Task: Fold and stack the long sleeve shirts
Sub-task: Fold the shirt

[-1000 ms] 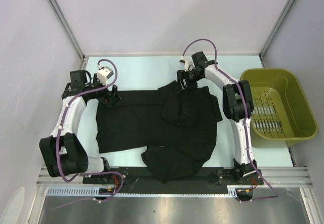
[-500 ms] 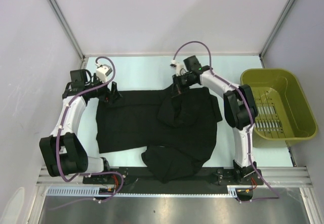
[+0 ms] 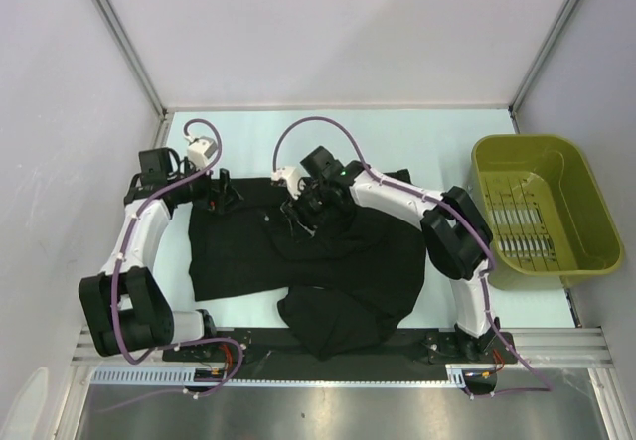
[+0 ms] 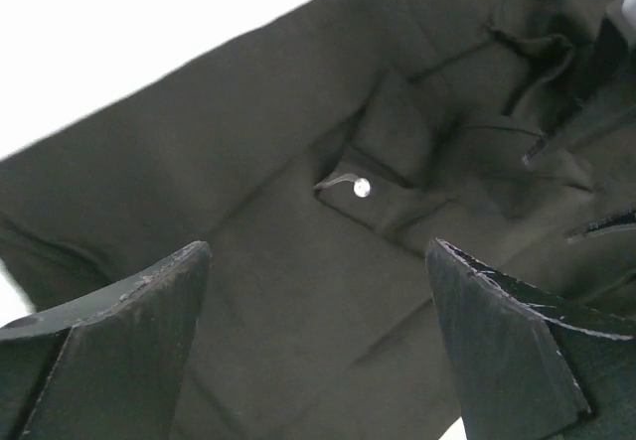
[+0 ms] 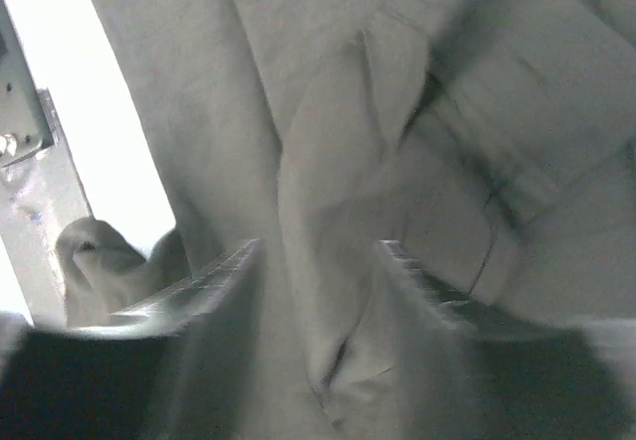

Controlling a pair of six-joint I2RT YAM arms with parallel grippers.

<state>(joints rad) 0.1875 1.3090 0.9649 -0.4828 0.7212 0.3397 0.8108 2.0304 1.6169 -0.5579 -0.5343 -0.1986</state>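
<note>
Your left gripper (image 4: 318,251) hangs with its fingers spread wide and nothing between them, over the far left corner of the plain black soft-fabric long sleeve shirt (image 3: 243,246), which lies spread on the pale table (image 3: 447,142). Your right gripper (image 5: 316,251) is at the shirt's middle, jaws partly apart astride a raised ridge of cloth; you cannot tell whether they pinch it. The olive-green plastic basket (image 3: 497,177) sits well apart, at the right.

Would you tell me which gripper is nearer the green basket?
Right. The right gripper is over the black shirt, well left of the basket; the left gripper is farther left, at its corner.
</note>
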